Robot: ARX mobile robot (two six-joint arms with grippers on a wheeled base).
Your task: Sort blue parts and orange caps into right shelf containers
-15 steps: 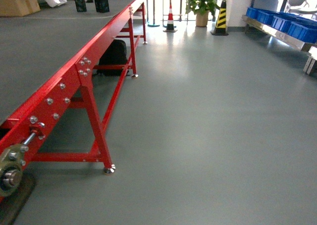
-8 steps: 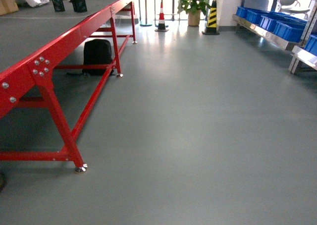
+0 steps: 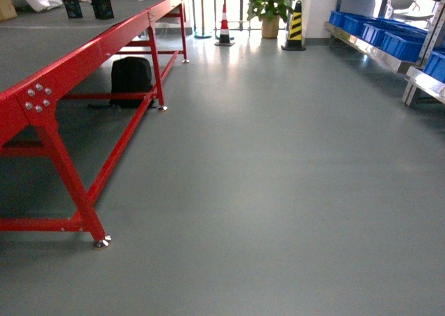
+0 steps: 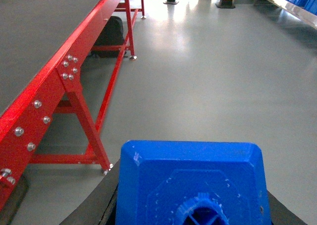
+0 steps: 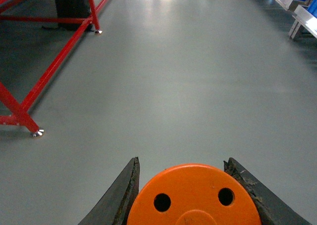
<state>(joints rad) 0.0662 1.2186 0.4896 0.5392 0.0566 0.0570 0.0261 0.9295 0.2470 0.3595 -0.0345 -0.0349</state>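
Your left gripper (image 4: 190,205) is clasping a blue block (image 4: 193,178); your right gripper (image 5: 190,195) is clasping an orange cap (image 5: 194,197), crates (image 3: 386,37) far right.

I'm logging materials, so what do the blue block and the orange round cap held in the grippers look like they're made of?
The bright-blue chamfered block looks like moulded plastic, matte, with raised ribs on its face. The orange round cap also looks plastic, with a smooth satin surface, uniform colour and two clean holes. Neither can be confirmed by sight.
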